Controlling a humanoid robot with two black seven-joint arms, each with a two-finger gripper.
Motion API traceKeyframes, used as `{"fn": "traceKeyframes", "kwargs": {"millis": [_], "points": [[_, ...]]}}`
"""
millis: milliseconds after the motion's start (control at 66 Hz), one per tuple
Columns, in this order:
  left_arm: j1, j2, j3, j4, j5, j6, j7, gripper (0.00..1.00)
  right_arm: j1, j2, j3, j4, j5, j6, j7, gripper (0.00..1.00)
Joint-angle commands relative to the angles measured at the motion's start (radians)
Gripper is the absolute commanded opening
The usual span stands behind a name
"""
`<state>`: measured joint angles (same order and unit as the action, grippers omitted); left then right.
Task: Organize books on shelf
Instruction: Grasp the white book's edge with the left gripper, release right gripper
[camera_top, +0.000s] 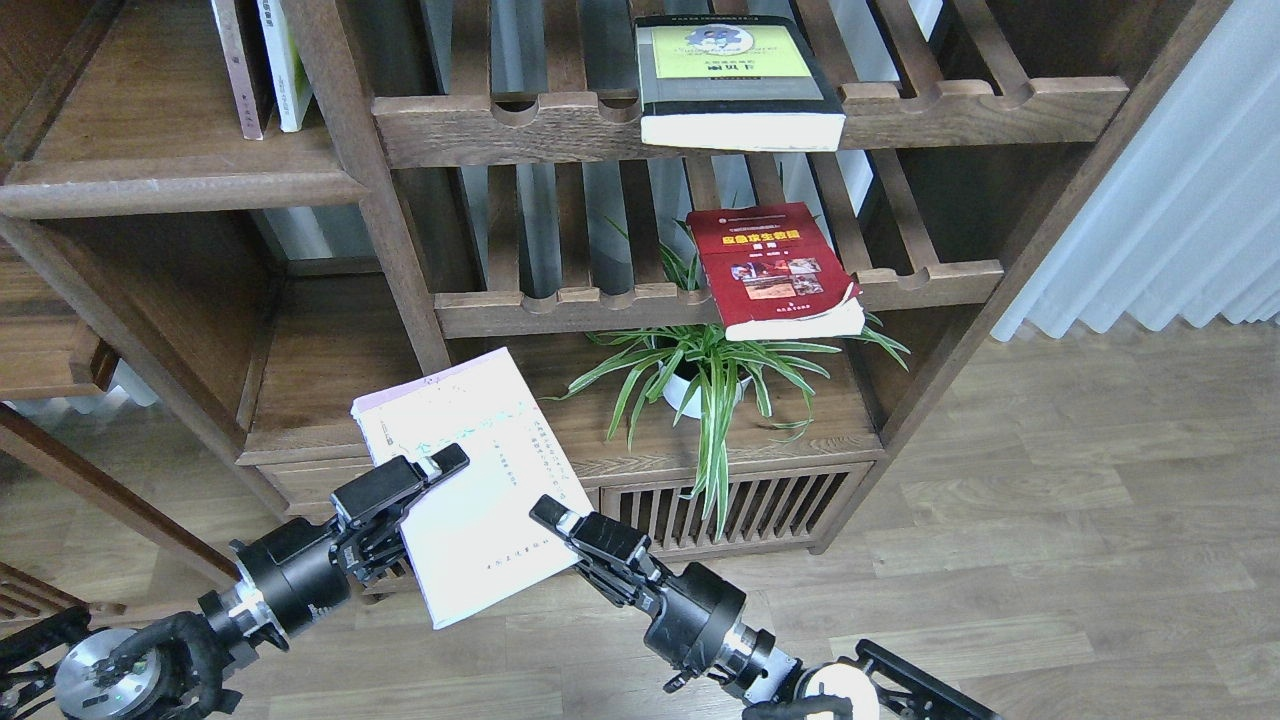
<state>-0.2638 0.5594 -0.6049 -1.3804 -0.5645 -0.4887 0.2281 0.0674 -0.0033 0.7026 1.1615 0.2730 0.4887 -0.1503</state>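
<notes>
A thin pale lavender-white book (480, 500) hangs tilted in front of the bookcase's lower part. My left gripper (440, 468) is open at its left side, one finger lying across the cover. My right gripper (548, 515) clamps its lower right edge. The red book (770, 265) lies flat on the lower slatted rack, sticking out over the front rail. The thick yellow-green book (730, 75) lies flat on the upper slatted rack. The solid shelf (170, 185) is at the upper left, well above both grippers.
Two upright books (265, 65) stand at the right of the solid shelf. A potted spider plant (700, 385) sits on the low cabinet top beside the held book. A white curtain (1170, 200) hangs at the right. Wooden floor lies below.
</notes>
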Motion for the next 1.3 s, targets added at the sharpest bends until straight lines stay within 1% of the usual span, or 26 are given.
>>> {"fn": "traceKeyframes", "kwargs": {"millis": [0,45,76,227,349,485,500,531,546,682,788,895,1001,1061,1243,1289], "points": [[-0.002,0.001,0.002,0.0,0.0,0.0,0.0,0.68,0.0,0.002,0.0,-0.002,0.0,0.0,0.0,0.06],[-0.002,0.001,0.004,0.0,0.0,0.0,0.0,0.62,0.0,0.003,0.0,-0.002,0.0,0.0,0.0,0.06],[-0.002,0.001,0.005,0.0,0.0,0.0,0.0,0.6,0.0,0.003,0.0,-0.002,0.0,0.0,0.0,0.06],[0.0,0.007,0.008,0.0,0.002,0.0,0.0,0.58,0.0,0.003,0.0,-0.002,0.0,0.0,0.0,0.06],[0.0,0.01,0.008,0.0,0.005,0.0,0.0,0.49,0.0,0.003,0.0,-0.002,0.0,0.0,0.0,0.06],[0.002,0.013,0.008,0.0,0.005,0.0,0.0,0.43,0.0,0.003,0.0,-0.003,0.0,0.0,0.0,0.06],[0.002,0.013,0.008,0.0,0.005,0.0,0.0,0.39,0.0,0.003,0.0,-0.003,0.0,0.0,0.0,0.06],[0.002,0.014,0.01,0.0,0.005,0.0,0.0,0.37,0.0,0.003,0.0,-0.003,0.0,0.0,0.0,0.06],[0.0,0.014,0.008,0.0,0.005,0.0,-0.001,0.35,0.0,0.003,0.0,-0.003,0.0,0.0,0.0,0.06],[0.0,0.02,0.01,0.0,0.005,0.0,0.0,0.28,0.0,0.003,0.0,-0.005,0.0,0.0,0.0,0.07],[0.0,0.047,0.025,0.0,0.005,0.0,0.0,0.19,0.0,0.003,0.001,-0.005,0.0,0.0,0.0,0.07],[0.0,0.051,0.025,0.0,0.005,0.0,0.005,0.18,0.0,0.003,0.001,-0.005,0.0,0.0,0.0,0.08],[0.0,0.054,0.025,0.001,0.006,0.0,0.056,0.18,-0.003,0.003,0.001,-0.005,0.0,0.0,0.0,0.08],[0.0,0.054,0.027,0.003,0.006,0.0,0.073,0.15,-0.003,0.003,0.001,-0.005,0.0,0.0,0.0,0.08],[0.0,0.053,0.025,0.003,0.006,0.0,0.076,0.09,-0.003,0.003,0.001,-0.005,-0.001,0.0,0.0,0.09],[0.0,0.053,0.025,0.003,0.006,0.0,0.076,0.08,-0.003,0.003,0.001,-0.005,-0.002,0.0,0.0,0.09]]}}
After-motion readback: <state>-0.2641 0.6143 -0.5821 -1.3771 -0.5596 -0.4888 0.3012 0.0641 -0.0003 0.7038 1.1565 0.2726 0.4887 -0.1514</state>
